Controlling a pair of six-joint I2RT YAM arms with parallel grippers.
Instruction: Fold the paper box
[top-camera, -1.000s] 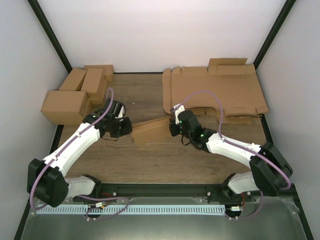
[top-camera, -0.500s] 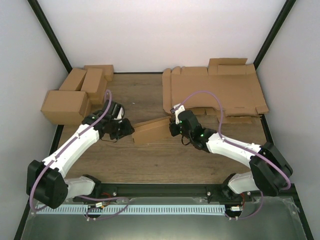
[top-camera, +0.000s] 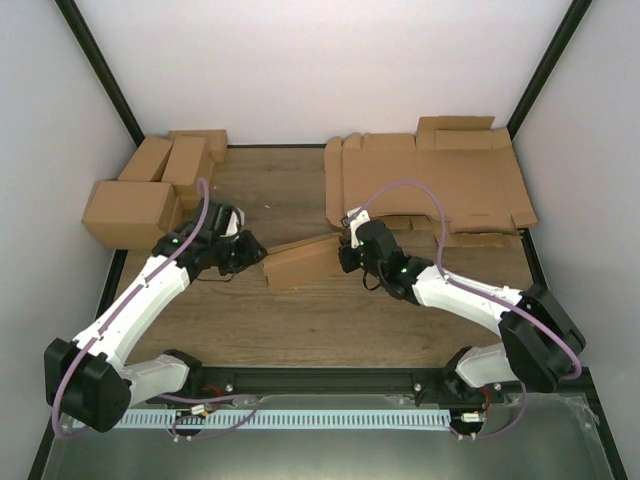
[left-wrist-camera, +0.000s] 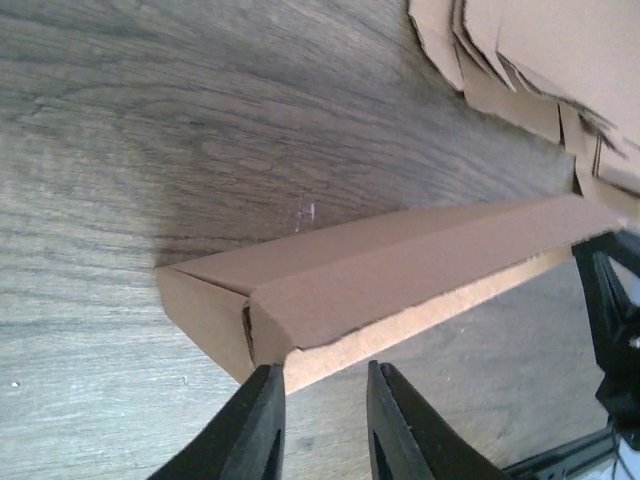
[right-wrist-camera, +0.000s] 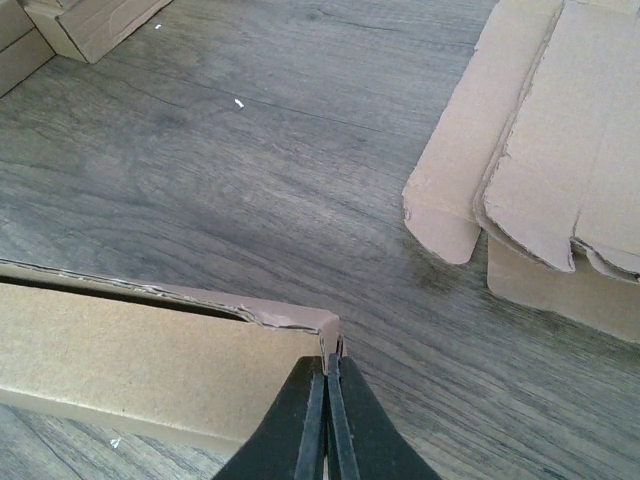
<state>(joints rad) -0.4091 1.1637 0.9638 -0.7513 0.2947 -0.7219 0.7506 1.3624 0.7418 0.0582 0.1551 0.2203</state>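
Observation:
The paper box is a long, flat brown box lying mid-table, its lid side tilted. In the left wrist view the paper box runs away to the right, with a folded end flap nearest me. My left gripper is at its left end, and there the left gripper stands open, its tips just at the box's near lower edge with nothing clamped. My right gripper is at the right end. Seen from its wrist, the right gripper is shut on the thin corner wall of the paper box.
Several finished brown boxes stand at the back left, also at the corner of the right wrist view as brown boxes. A pile of flat sheets lies at the back right, close to the right arm, flat sheets.
My left gripper has gone from shut to open and drawn back slightly from the box's left end, with the arm shifting left. The right gripper and the box have hardly moved.

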